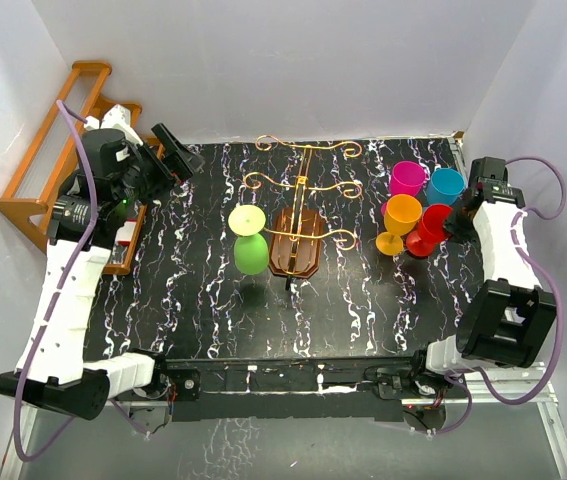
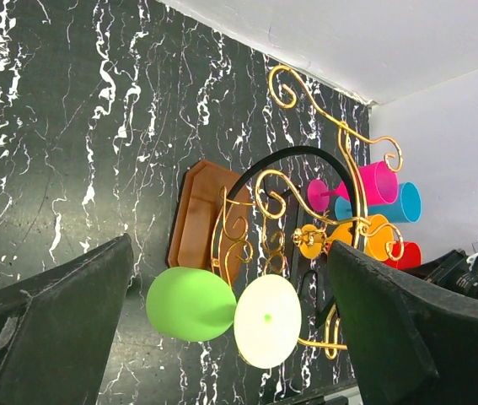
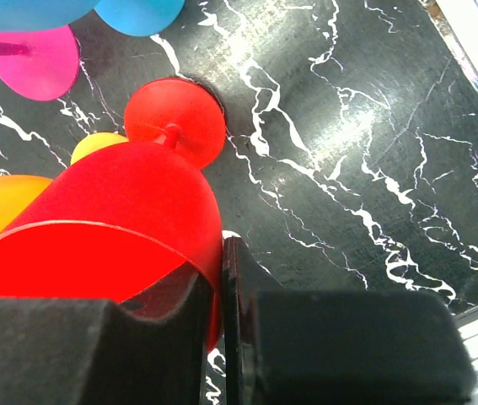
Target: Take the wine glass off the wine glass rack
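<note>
One green wine glass point(image 1: 251, 252), hung bowl-down off left scroll of wine glass rack point(image 1: 298, 250); probably light, stiff, slick plastic; grasp bowl near stem. Left gripper point(image 1: 171, 155) fingers wide; right gripper point(image 3: 222, 287) pinching red glass point(image 3: 129, 211) rim

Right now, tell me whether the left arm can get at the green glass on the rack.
Probably yes. The left gripper is open and faces the green glass, which hangs on the near, left side of the rack, with nothing standing between them.
</note>
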Action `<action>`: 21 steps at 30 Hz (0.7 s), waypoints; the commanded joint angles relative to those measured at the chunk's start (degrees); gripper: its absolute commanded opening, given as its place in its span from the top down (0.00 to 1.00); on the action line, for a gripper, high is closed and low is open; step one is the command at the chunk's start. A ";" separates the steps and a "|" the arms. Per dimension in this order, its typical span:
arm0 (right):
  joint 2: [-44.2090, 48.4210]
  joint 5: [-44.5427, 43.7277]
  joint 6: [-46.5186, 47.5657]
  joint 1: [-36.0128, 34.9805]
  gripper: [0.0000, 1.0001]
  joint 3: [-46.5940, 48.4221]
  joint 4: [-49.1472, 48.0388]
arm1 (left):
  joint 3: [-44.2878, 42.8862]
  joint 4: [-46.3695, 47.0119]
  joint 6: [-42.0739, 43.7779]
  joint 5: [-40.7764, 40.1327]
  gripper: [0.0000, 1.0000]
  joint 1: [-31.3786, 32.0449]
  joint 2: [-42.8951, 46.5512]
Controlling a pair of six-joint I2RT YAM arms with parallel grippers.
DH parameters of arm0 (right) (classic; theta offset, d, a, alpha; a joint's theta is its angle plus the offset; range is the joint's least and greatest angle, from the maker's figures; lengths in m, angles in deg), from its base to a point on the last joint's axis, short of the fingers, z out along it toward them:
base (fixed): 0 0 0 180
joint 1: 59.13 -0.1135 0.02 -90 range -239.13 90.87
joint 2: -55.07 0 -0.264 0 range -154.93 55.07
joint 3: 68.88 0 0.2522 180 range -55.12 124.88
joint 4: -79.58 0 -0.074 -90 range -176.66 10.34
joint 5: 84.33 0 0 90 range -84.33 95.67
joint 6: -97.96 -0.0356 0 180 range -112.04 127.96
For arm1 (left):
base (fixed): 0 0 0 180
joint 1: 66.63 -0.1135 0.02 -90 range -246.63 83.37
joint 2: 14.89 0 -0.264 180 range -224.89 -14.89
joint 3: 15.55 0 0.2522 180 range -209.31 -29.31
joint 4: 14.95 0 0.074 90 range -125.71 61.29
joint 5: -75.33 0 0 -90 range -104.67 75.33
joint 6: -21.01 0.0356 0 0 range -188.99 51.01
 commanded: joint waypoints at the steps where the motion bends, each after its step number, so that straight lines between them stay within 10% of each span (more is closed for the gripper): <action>1: -0.32 1.97 -0.65 0.38 0.89 2.33 -4.27 | 0.45 -0.29 1.17 -1.15 0.03 0.08 0.76; 9: 0.60 2.60 -0.11 0.38 0.62 5.31 -4.58 | 0.19 -0.18 1.23 -0.77 0.03 0.10 0.00; 21: 0.78 24.89 -2.53 -0.19 0.55 30.27 -2.41 | 1.06 -0.66 1.33 -0.38 0.03 0.13 -0.75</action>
